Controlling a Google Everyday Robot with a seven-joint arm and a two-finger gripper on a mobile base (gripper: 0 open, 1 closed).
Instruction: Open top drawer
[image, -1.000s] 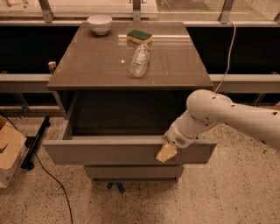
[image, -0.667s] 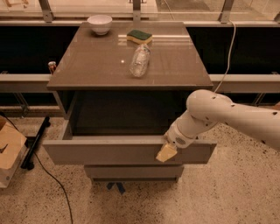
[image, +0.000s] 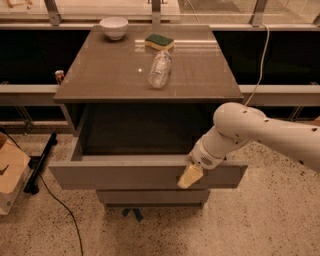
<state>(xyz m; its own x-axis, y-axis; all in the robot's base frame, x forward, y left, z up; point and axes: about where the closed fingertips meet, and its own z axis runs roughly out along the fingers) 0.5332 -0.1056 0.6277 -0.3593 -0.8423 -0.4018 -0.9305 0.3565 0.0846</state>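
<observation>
The top drawer (image: 125, 175) stands pulled far out of the grey-brown cabinet; its plain flat front faces me and its inside is dark. My white arm reaches in from the right. My gripper (image: 190, 176), with a tan fingertip showing, rests at the drawer front's upper edge, right of centre.
On the cabinet top (image: 100, 75) lie a clear plastic bottle (image: 159, 69) on its side, a white bowl (image: 114, 26) and a green-yellow sponge (image: 159, 42). A lower drawer front (image: 152, 196) shows below. A cardboard box (image: 11, 172) and a black cable (image: 60, 205) lie on the floor at left.
</observation>
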